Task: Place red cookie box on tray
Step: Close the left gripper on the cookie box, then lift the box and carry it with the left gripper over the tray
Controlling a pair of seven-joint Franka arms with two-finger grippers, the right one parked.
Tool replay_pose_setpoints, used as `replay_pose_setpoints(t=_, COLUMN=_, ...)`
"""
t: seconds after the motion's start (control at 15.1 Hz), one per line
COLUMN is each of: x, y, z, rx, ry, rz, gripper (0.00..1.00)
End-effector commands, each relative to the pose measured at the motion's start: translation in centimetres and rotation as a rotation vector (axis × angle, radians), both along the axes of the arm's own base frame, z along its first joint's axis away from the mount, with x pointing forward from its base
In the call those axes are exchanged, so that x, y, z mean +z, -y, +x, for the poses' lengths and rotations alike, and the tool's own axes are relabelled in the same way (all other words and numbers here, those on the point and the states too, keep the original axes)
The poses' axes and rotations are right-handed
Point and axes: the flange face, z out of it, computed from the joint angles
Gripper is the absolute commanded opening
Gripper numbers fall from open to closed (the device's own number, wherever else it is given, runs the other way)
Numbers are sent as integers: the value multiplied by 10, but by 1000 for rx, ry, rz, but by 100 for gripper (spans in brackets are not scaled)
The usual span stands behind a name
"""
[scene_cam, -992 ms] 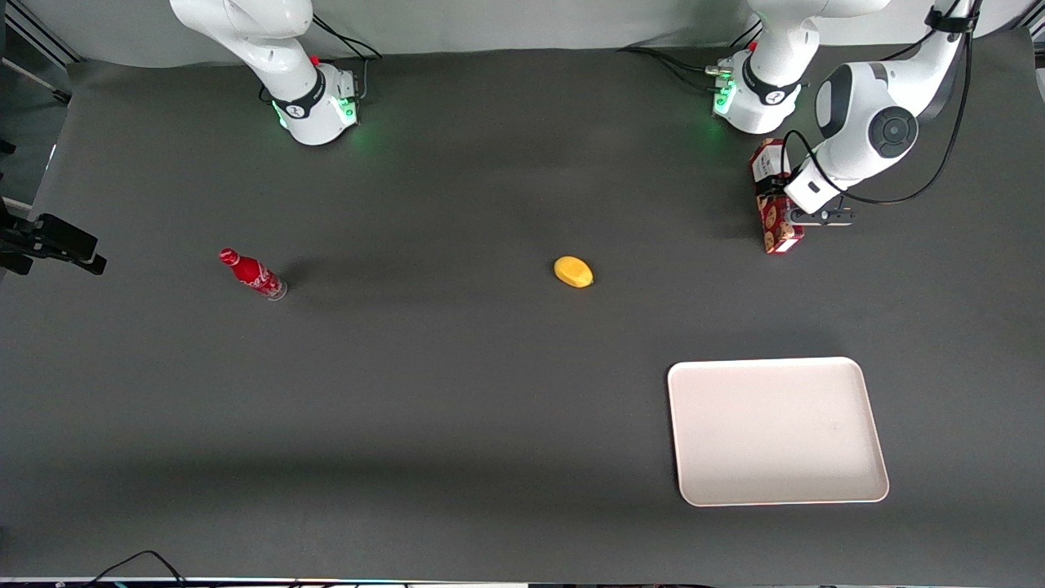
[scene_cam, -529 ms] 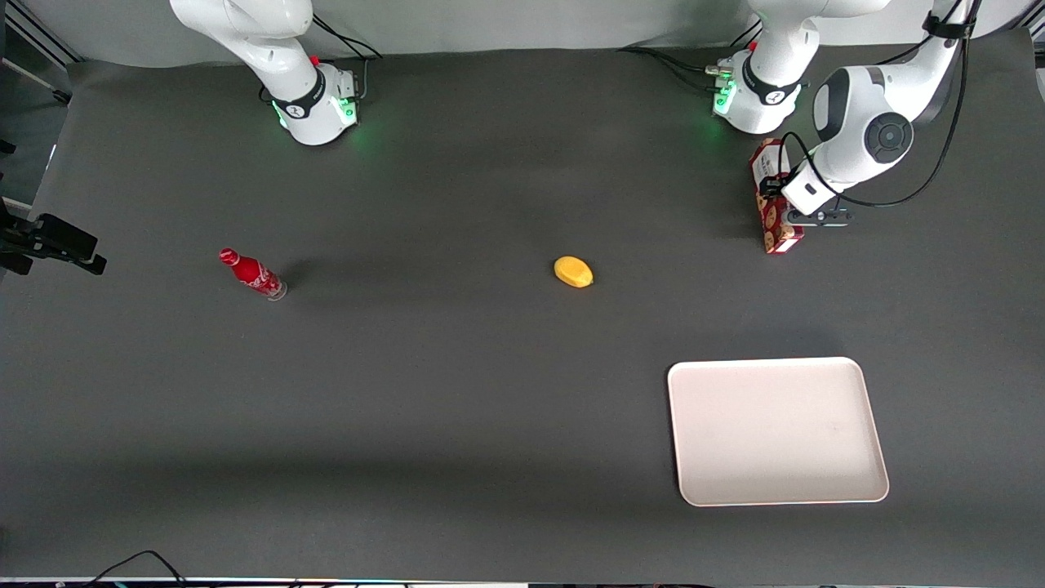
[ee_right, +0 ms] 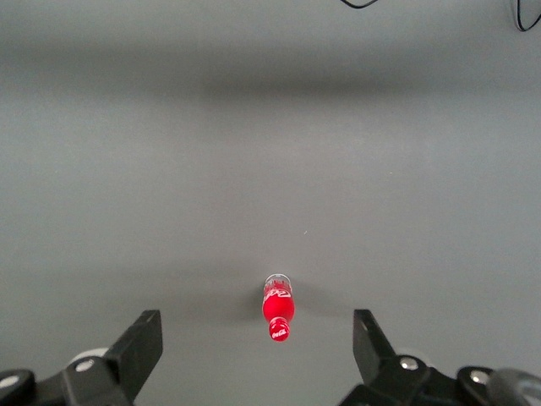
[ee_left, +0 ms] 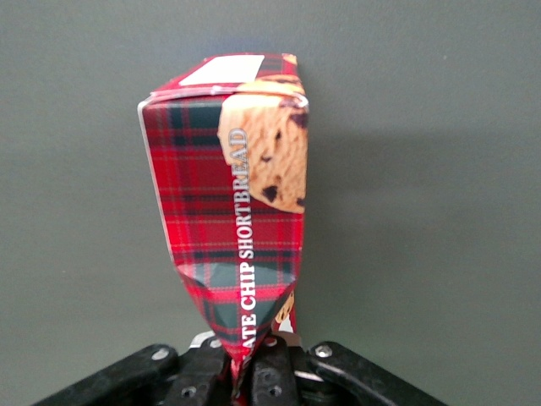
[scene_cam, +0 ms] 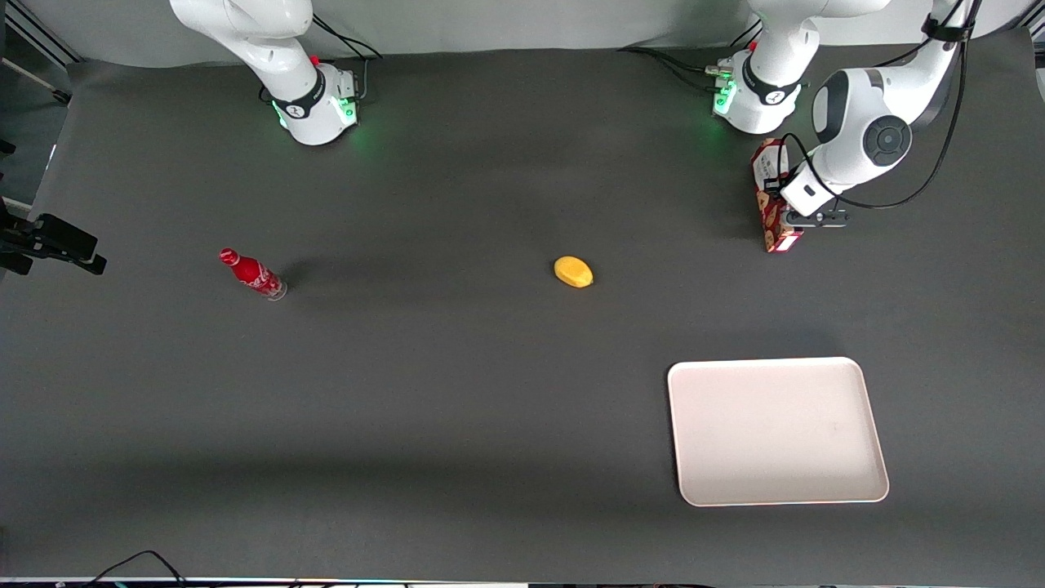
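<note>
Red cookie box (scene_cam: 770, 198) sits at the working arm's end of the surface, close to that arm's base and near the edge farthest from the front camera, with the claw (scene_cam: 785, 214) pressed onto it partway along its length. In the wrist view the red cookie box (ee_left: 232, 203) is pinched so that its tartan panels fold inward between the closed fingers of the claw (ee_left: 254, 355), its white label end turned away from the claw. Its long axis runs from the edge farthest from the front camera toward that camera. Well apart from it, nearer the front camera, the tray (scene_cam: 775, 430) lies flat on the surface (scene_cam: 457, 392) with nothing on it.
</note>
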Motion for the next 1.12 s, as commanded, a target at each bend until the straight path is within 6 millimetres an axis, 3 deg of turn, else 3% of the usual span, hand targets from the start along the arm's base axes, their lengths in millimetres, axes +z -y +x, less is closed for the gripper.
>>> replay_pose_setpoints(t=0.0, x=20, y=1, z=9, rx=8, ry=3, rz=-11, gripper=0)
replay_pose_setpoints(t=0.26, x=80, y=4, z=66, rx=8, ry=-16, rz=-17, gripper=0)
replay_pose_setpoints(t=0.53, x=159, y=10, z=121, rx=6, ry=-8, rz=-33, gripper=0)
replay_pose_setpoints(t=0.73, x=221, y=11, z=178, rx=1, ry=19, rz=-34, gripper=0)
replay_pose_setpoints(t=0.86, x=251, y=10, z=211, rx=-1, ry=47, rz=-32, gripper=0)
replay_pose_setpoints(t=1.06, x=281, y=9, z=256, rx=-5, ry=109, rz=-29, gripper=0)
